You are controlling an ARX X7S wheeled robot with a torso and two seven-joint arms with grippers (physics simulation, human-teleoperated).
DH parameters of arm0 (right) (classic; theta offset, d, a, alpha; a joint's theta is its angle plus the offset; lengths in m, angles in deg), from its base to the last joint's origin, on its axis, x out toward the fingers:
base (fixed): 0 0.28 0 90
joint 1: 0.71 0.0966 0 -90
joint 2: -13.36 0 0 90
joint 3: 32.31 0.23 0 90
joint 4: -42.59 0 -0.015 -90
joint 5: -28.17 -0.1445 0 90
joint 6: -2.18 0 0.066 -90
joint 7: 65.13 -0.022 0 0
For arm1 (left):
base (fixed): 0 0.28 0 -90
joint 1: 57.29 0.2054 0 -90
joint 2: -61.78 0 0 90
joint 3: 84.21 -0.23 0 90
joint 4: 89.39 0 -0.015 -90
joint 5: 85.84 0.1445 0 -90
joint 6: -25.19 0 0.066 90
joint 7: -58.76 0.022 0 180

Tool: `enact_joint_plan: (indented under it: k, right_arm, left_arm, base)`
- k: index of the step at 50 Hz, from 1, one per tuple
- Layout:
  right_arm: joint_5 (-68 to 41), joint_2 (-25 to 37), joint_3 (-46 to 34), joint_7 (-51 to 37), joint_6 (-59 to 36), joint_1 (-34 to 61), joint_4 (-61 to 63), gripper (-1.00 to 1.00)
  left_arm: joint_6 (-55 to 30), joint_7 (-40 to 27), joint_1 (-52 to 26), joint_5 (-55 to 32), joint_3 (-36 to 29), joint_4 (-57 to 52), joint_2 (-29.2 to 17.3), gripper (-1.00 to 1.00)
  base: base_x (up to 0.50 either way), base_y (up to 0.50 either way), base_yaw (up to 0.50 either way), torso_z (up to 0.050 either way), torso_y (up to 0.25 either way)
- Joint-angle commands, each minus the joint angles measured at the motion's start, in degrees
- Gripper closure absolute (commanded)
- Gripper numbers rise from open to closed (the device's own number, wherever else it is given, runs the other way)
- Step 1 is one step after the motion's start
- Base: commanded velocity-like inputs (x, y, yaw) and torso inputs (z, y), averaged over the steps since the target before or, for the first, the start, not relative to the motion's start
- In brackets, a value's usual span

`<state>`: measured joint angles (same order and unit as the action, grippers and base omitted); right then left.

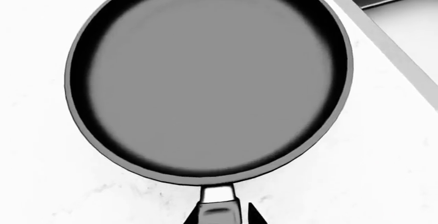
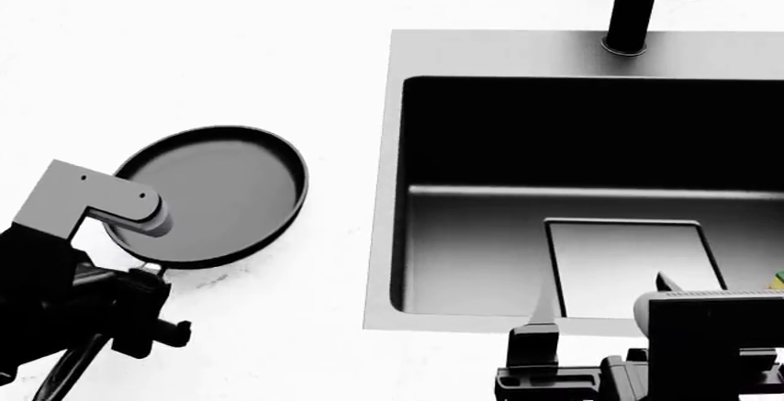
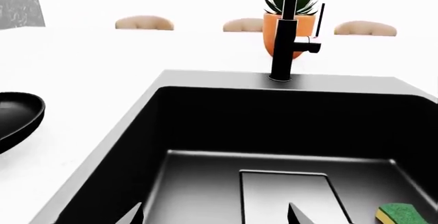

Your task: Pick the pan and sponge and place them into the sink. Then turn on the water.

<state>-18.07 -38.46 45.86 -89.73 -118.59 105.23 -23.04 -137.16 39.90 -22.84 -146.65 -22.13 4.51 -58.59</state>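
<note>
We are inspecting the pan (image 2: 215,194): a shallow round black vessel with a low rim and a flat grey floor, sitting flat on the white counter (image 2: 184,43) just beside the sink's left rim. Its slim dark handle (image 1: 219,208) is pointing toward our left arm, and the left gripper (image 1: 222,219) is sitting at that handle with dark finger tips showing either side of it; we cannot tell whether it is clamping the handle or merely straddling it.

The sponge (image 3: 402,214), green over yellow with a wavy edge, is lying on the floor of the sink (image 2: 386,190), near the square drain plate (image 2: 631,268). The right gripper (image 3: 215,215) is hanging over the basin with its fingers spread and nothing between them.

The black faucet (image 3: 284,39) is standing on the far rim, an orange plant pot (image 3: 287,29) behind it.

We are finding no brands, labels or legible writing.
</note>
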Motion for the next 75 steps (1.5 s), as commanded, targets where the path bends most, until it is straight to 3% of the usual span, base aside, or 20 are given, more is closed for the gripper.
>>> enact_joint_plan:
  k: [1,18,54,75]
  right_arm:
    - [0.9,-0.1,-0.7,0.3,0.2,1.2,-0.4,-1.00]
    - [2.6,-0.2,-2.0,0.8,0.5,3.1,-0.8,-1.00]
    - [3.0,0.1,-1.5,1.1,2.1,2.2,-0.2,-1.00]
    - [4.1,0.4,-2.5,1.7,2.4,2.9,-0.2,-1.00]
  left_arm:
    - [3.2,-0.7,-1.2,1.6,2.0,-3.2,-0.8,1.00]
    - [-0.2,-2.1,-1.2,-0.9,1.6,-9.1,-3.3,1.00]
    - [1.1,-1.6,-1.7,-1.0,0.8,-8.1,-3.4,1.00]
    - [1.6,-2.9,-1.3,-1.0,1.5,-8.3,-4.7,1.00]
  base:
    - [0.00,0.00,0.00,0.000,0.000]
    - [0.00,0.00,0.00,0.000,0.002]
    - [0.02,-0.46,0.00,0.000,0.002]
    - [0.32,-0.32,0.00,0.000,0.002]
